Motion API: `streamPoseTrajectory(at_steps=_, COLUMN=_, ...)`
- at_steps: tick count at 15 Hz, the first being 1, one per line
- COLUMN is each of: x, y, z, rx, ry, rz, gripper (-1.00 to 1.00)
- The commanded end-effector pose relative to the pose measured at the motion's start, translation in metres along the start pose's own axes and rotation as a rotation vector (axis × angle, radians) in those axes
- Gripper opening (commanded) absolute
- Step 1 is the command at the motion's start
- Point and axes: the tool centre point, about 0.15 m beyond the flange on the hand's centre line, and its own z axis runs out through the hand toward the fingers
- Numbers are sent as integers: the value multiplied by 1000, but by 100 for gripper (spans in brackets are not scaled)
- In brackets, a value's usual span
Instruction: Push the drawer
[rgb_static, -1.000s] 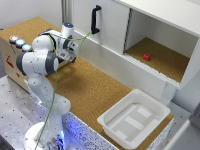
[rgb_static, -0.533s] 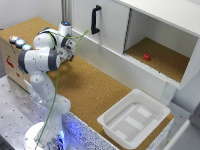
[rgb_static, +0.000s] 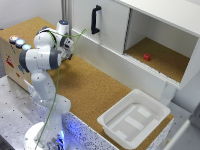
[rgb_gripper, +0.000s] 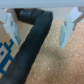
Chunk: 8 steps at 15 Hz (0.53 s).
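Note:
The light-brown box (rgb_static: 11, 59) with three coloured round buttons (rgb_static: 19, 42) stands at the exterior view's left edge. My arm covers much of the box, and I cannot make out the drawer itself. My gripper (rgb_static: 69, 47) hangs over the cork surface, just to the right of the box. In the wrist view the gripper (rgb_gripper: 39, 44) is open, its two pale fingers (rgb_gripper: 12, 29) wide apart with nothing held. A black drawer handle crosses between them over the cork.
A big white cabinet (rgb_static: 107, 30) with a black handle (rgb_static: 95, 19) stands at the back; its open compartment holds a small red object (rgb_static: 146, 57). A white plastic tub (rgb_static: 134, 119) sits at the front right. A blue-and-white patch (rgb_gripper: 4, 54) shows beside one finger.
The wrist and hand have shifted slightly toward the exterior view's left, nearer the box. The gripper has stayed open.

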Motion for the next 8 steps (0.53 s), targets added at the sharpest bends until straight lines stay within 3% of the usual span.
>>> streamPoseTrajectory(at_steps=1, x=-15, y=-5, z=-76, rx=-123, ry=102, rz=-27, gripper=100)
streamPoseTrajectory(at_steps=3, x=-11, y=-14, z=-92, rx=-154, ry=96, rz=-98, gripper=100)
streamPoseTrajectory(at_steps=8, x=-10, y=-57, z=-114, rx=-158, ry=-18, rz=-378, gripper=100)
